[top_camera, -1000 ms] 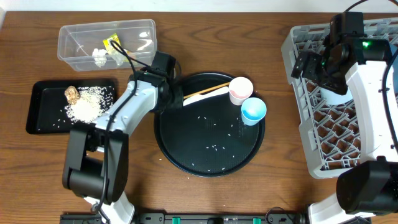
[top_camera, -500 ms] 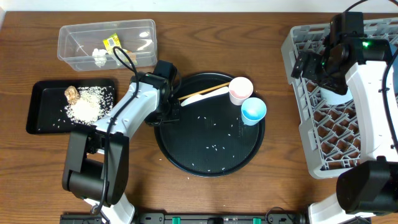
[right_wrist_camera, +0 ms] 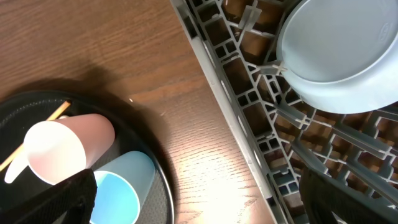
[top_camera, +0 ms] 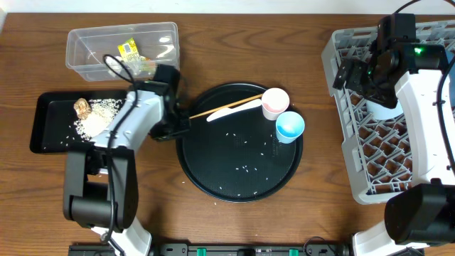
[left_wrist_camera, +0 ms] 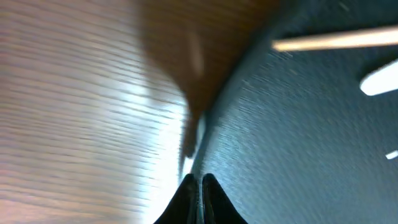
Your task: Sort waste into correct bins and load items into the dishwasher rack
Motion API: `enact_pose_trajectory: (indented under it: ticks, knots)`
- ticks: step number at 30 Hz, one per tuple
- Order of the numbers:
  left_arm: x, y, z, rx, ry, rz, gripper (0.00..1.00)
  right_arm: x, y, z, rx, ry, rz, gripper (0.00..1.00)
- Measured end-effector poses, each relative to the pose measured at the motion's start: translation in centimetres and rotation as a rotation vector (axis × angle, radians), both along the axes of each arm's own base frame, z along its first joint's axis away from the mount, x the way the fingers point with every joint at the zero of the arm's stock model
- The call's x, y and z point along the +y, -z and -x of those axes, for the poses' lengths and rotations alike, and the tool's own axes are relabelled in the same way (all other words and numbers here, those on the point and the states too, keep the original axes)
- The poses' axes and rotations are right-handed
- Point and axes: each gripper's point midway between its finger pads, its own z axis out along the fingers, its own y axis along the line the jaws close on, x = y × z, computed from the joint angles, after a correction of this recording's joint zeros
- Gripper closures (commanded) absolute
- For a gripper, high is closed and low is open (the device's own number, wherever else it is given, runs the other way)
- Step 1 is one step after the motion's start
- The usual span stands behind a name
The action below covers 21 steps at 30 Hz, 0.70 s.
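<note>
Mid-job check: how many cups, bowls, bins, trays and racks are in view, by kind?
Cups: 2, pink cup and blue cup
Bowls: 1, white bowl
Bins: 2, clear tub and black rectangular tray
Trays: 1, round tray
Racks: 1, grey rack
Total: 7

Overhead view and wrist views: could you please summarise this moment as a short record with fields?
clear tub: yellow-green wrapper inside
black rectangular tray: rice, brown lump
round black tray: chopsticks, pink cup, blue cup, stray grains
rack: white bowl
left gripper: shut, at round tray's left rim
right gripper: open, above rack's edge
</note>
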Motion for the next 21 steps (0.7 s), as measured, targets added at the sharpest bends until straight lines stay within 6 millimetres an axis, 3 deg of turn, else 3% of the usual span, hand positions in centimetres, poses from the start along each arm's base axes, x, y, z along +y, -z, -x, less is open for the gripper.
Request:
enact_pose_trajectory:
  ticks: [8,9,11,14,15,17,20,21]
  knots:
    - [2.1,-0.8,-0.3,-0.016,-0.063,0.002,0.93,1.5,-0.3,-0.6,-0.023,0.061,-0.111,0.01]
    - [2.2,-1.3,-0.6,-0.038,-0.068,0.005,0.93,2.0,-0.3,-0.5,-0.016,0.061,-0.146,0.01]
    - [2.6,-2.9,-1.5,-0.111,-0.083,0.011,0.92,3.7,-0.7,-0.7,-0.025,0.027,-0.237,0.12]
    - [4.2,-6.0,-2.3,-0.217,-0.156,0.006,0.84,6.8,-2.3,-2.1,-0.112,-0.125,-0.363,0.13]
    - [5.0,-6.9,-2.4,-0.245,-0.192,0.003,0.65,7.8,-2.6,-2.2,-0.127,-0.170,-0.388,0.11]
    - [6.9,-8.6,-2.5,-0.294,-0.268,-0.003,0.16,10.1,-3.2,-2.0,-0.150,-0.274,-0.419,0.04]
    - [9.6,-9.9,-2.2,-0.330,-0.367,-0.022,0.02,13.8,-3.6,-1.6,-0.180,-0.430,-0.413,0.01]
    - [10.4,-9.9,-1.9,-0.325,-0.396,-0.027,0.02,15.2,-3.6,-1.3,-0.189,-0.486,-0.396,0.01]
